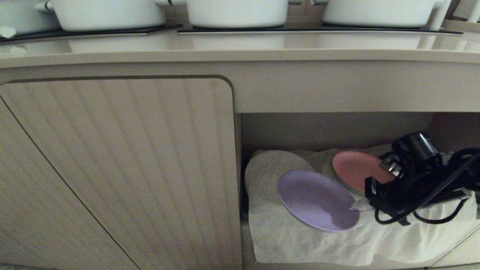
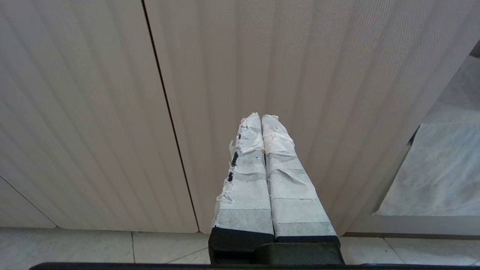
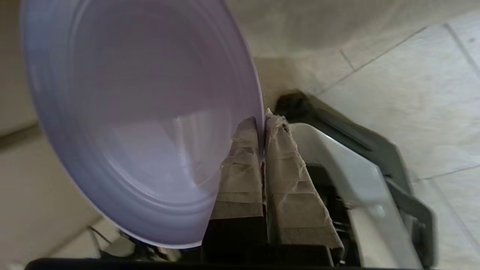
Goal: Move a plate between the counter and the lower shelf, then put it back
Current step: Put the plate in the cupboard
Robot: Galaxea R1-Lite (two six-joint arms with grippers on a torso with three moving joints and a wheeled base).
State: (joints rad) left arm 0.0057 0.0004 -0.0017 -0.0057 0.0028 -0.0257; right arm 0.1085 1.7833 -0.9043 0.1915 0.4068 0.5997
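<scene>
A: Nearest the lens, what do you see?

B: The right gripper, its paper-taped fingers clenched on the rim of the round, shallow lilac plastic plate. In the head view that gripper sits at the plate's right edge, and the plate is tilted, at the front of the opening.

A: So where is the plate, exactly?

B: At the mouth of the beige recessed lower shelf, over the thin wrinkled white cloth that lines it and hangs over the front lip. I cannot tell whether its lower edge touches the cloth.

A: Anything else in that compartment?

B: A round pink plate lies further in, just right of the lilac one, partly behind the black arm. A round hump shows under the cloth at the left.

A: And above?

B: The long beige counter, carrying four big white pots on black glass panels.

A: The other arm?

B: The left gripper is pressed together on nothing, facing a ribbed beige cabinet door.
</scene>
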